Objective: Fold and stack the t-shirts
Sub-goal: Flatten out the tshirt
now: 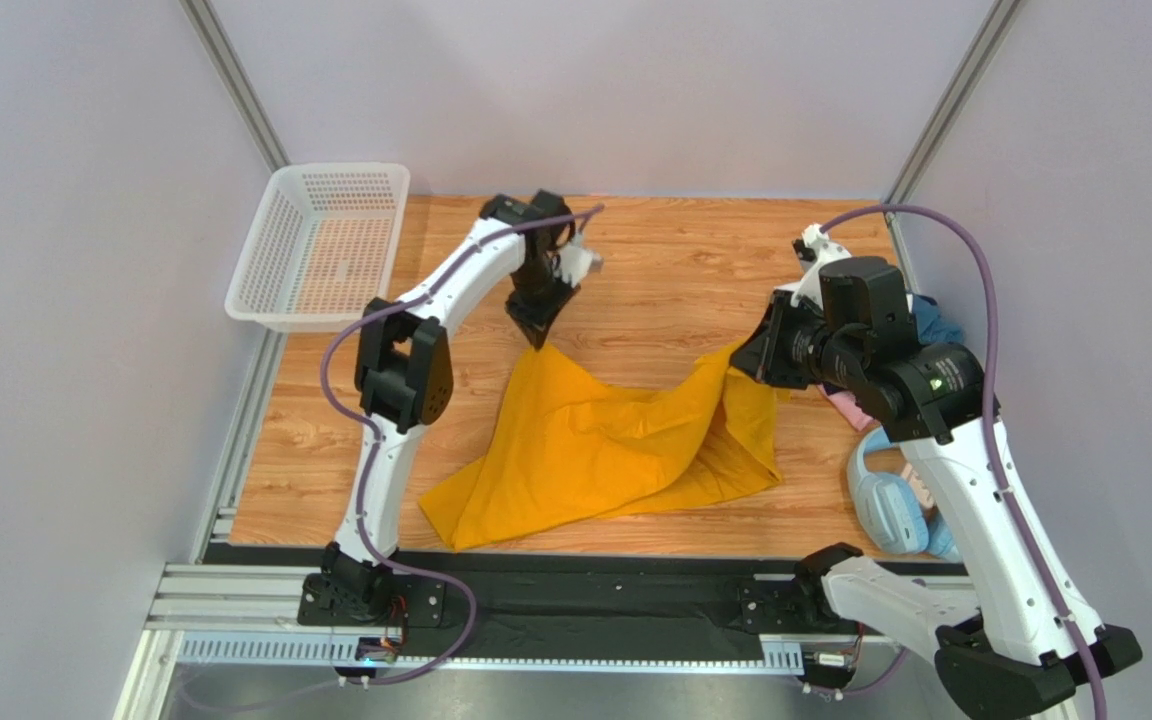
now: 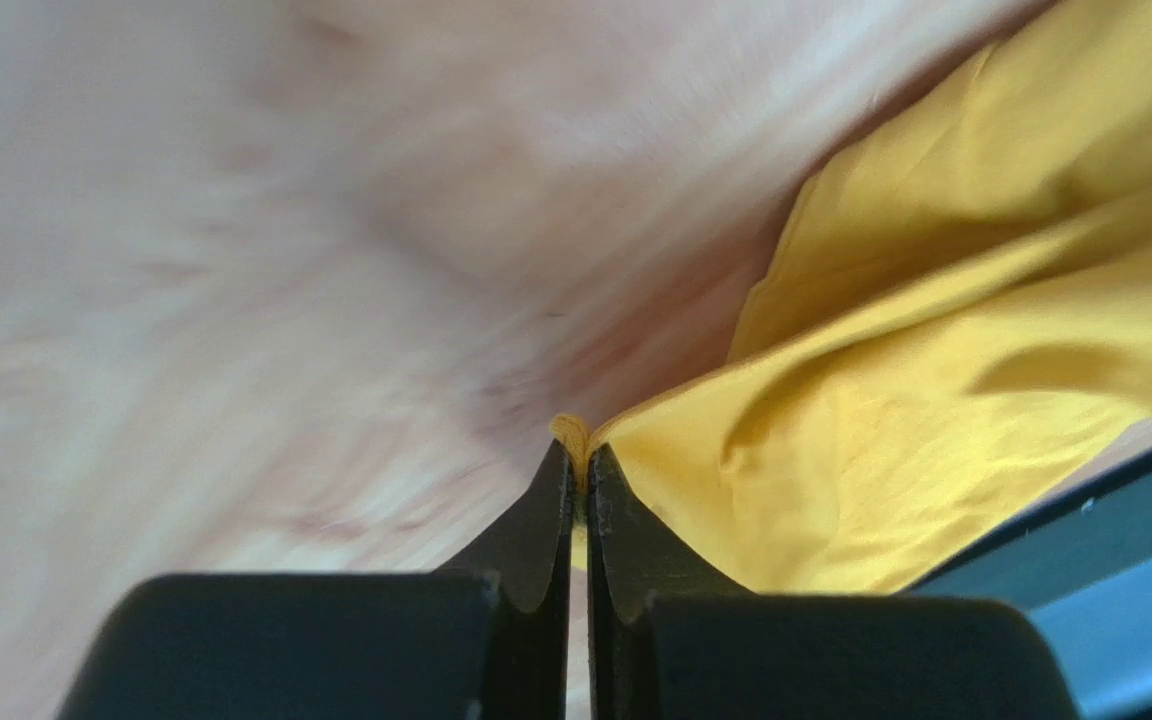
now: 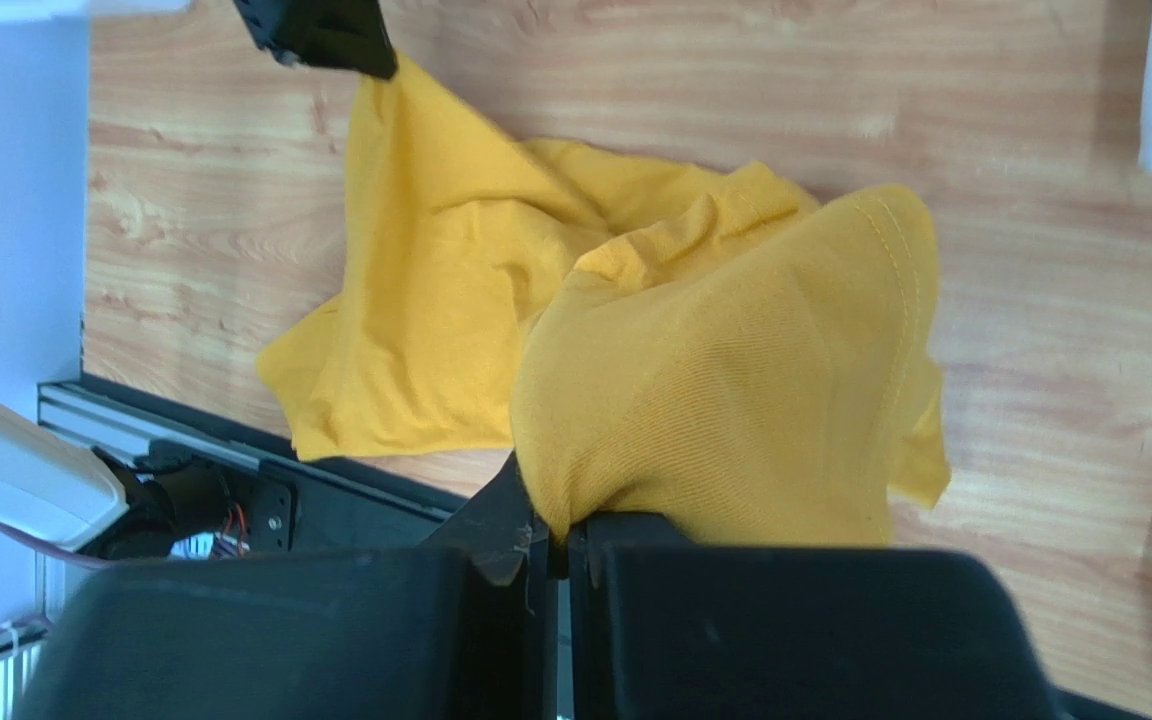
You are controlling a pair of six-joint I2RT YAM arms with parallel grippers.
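A mustard-yellow t-shirt [image 1: 597, 443] lies crumpled in the middle of the wooden table, with two corners lifted. My left gripper [image 1: 540, 339] is shut on its far left corner; in the left wrist view [image 2: 579, 450] a thin fold of yellow cloth [image 2: 898, 390] is pinched between the closed tips. My right gripper [image 1: 740, 365] is shut on the shirt's right edge. In the right wrist view [image 3: 557, 528] the yellow cloth [image 3: 732, 390] drapes over the closed fingers. Bits of other cloth, blue [image 1: 940, 321] and pink [image 1: 847, 405], peek out behind the right arm.
A white mesh basket [image 1: 319, 245] stands at the table's far left corner. Light-blue headphones [image 1: 889, 503] lie at the right edge by the right arm. Grey walls close in the table on the left, back and right. A black rail [image 1: 597, 578] runs along the near edge.
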